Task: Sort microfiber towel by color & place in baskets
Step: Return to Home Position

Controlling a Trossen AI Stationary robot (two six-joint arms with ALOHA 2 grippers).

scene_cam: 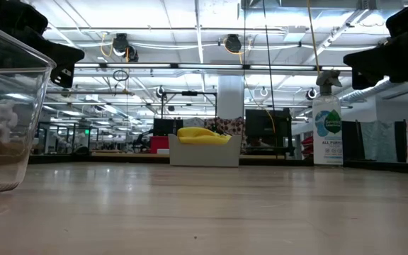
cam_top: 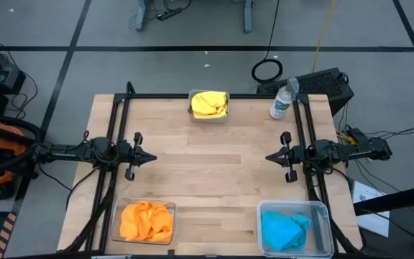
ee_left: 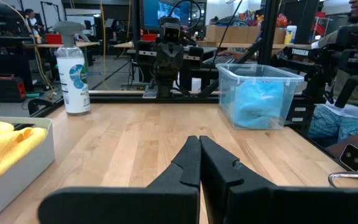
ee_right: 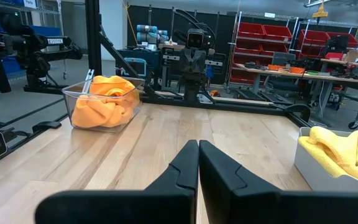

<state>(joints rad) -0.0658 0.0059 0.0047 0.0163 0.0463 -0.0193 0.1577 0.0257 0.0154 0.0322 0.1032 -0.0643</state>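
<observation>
Left end effector point(cam_top: 149, 156) and right end effector point(cam_top: 270, 156): fingers pressed together on both, empty, tips facing each other across the worktop point(cam_top: 214, 180). Grey basket point(cam_top: 208, 119) with yellow towels point(cam_top: 208, 103) sits midway between them, off both axes. At the edge opposite it, orange towels point(cam_top: 146, 221) are binned on the left-arm side, blue towels point(cam_top: 284, 229) on the right-arm side. Looks sorted, nothing left to reach for.

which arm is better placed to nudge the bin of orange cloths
Left, likely: the left end effector, shut, hangs nearer the bin of orange cloths; the right end effector, also shut, is across the table.
</observation>
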